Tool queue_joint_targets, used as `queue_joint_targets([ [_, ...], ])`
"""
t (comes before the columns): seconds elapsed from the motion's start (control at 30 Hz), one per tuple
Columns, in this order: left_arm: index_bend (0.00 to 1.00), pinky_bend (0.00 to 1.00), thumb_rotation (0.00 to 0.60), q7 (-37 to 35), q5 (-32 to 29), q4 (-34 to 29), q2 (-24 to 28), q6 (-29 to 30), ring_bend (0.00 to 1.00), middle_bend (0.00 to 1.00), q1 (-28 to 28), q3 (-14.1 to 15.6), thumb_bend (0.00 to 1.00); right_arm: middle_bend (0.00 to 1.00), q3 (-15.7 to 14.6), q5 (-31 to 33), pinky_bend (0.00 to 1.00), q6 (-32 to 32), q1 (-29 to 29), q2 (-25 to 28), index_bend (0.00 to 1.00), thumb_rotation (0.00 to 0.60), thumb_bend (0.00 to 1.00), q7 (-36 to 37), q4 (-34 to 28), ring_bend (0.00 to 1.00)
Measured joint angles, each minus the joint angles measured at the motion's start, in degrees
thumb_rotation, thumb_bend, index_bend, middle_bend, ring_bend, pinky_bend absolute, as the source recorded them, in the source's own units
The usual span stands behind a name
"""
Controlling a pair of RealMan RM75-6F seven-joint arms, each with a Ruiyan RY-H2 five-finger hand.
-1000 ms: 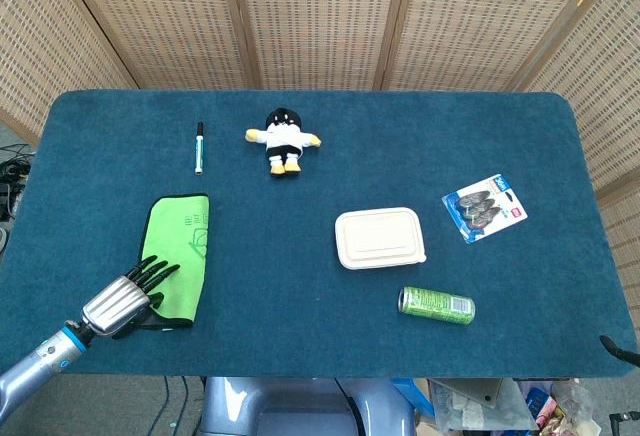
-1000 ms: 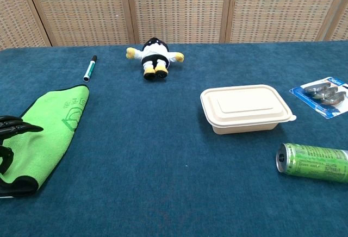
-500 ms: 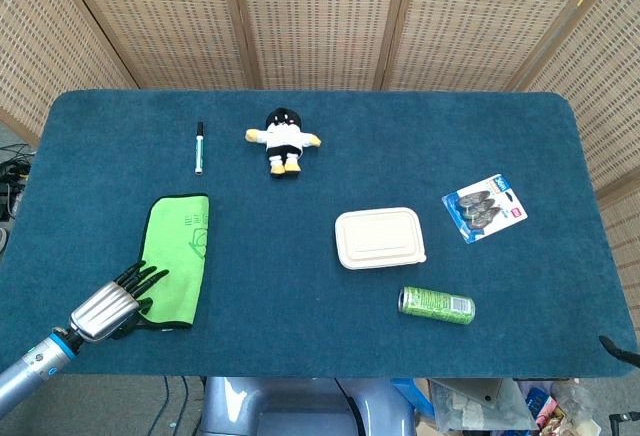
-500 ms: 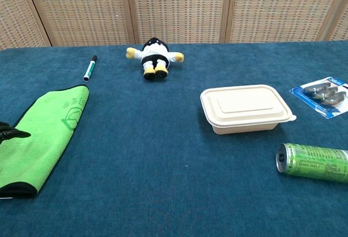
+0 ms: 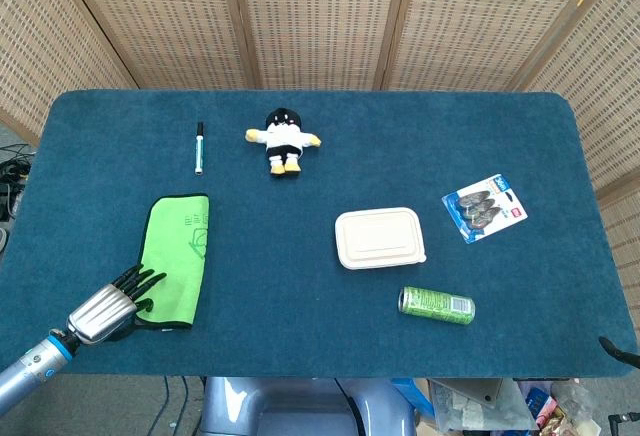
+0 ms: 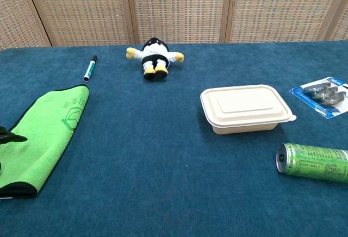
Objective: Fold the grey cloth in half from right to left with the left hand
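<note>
Left hand [image 5: 108,305] sits at lower left of the head view, fingers spread apart and holding nothing, black fingertips [image 5: 148,280] over the near left edge of the cloth. Compared with a second ago it has slid down and left, toward the counter's front edge; then it covered more of the cloth's lower corner. In the chest view only one dark fingertip [image 6: 12,137] pokes in at the far left edge, where earlier several fingers showed on the cloth.

Cloth [image 5: 179,257] is bright green, not grey, with a dark border, lying as a narrow folded strip at lower left of the counter [image 5: 320,146]; it looks flat, same place as before. In the chest view the cloth [image 6: 41,133] runs from the left edge up toward the pen.

Pen [image 5: 199,147] lies upper left, well apart from the cloth's top. Plush toy [image 5: 283,140], black and white with yellow feet, sits just right of the pen. Cream lidded container [image 5: 379,238] is near centre, lid closed. Green can [image 5: 437,305] lies on its side below right of the container. Blister pack [image 5: 485,208] is at the right, tilted. None of these have moved.

Right hand shows only its dark fingertips, at the right edge of the head view.
</note>
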Motion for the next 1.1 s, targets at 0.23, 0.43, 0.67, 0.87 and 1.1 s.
queue_joint_targets([
  [0.23,0.00,0.00,0.600,-1.27,-0.08,-0.84,1.40,2.80,0.00,0.00,0.75,-0.26,0.27,0.00,-0.07,-0.33,0.00,0.32,-0.18,0.24,0.00,0.600,0.00,0.29,-0.23,0.00],
  [0.43,0.00,0.00,0.600,-2.60,-1.32,-3.14,3.79,7.36,0.00,0.00,1.86,-2.08,0.27,0.00,-0.21,-0.82,0.00,0.52,-0.34,0.46,0.00,0.600,0.00,0.84,-0.38,0.00],
  [0.67,0.00,0.00,0.600,-3.40,-5.22,-6.67,5.81,10.04,0.00,0.00,2.68,-6.21,0.27,0.00,-0.39,-1.67,0.00,1.06,-0.63,0.81,0.00,0.600,0.00,1.61,-0.62,0.00],
  [0.87,0.00,0.00,0.600,-2.58,-9.05,-10.80,5.74,7.45,0.00,0.00,3.10,-8.78,0.27,0.00,-0.69,-2.59,0.00,1.18,-0.77,1.08,0.00,0.600,0.00,2.46,-0.68,0.00],
  [1.1,0.00,0.00,0.600,-0.80,-9.11,-8.59,0.82,4.18,0.00,0.00,4.00,-7.97,0.27,0.00,-1.20,-3.96,0.00,1.48,-1.05,1.41,0.00,0.600,0.00,3.69,-0.65,0.00],
])
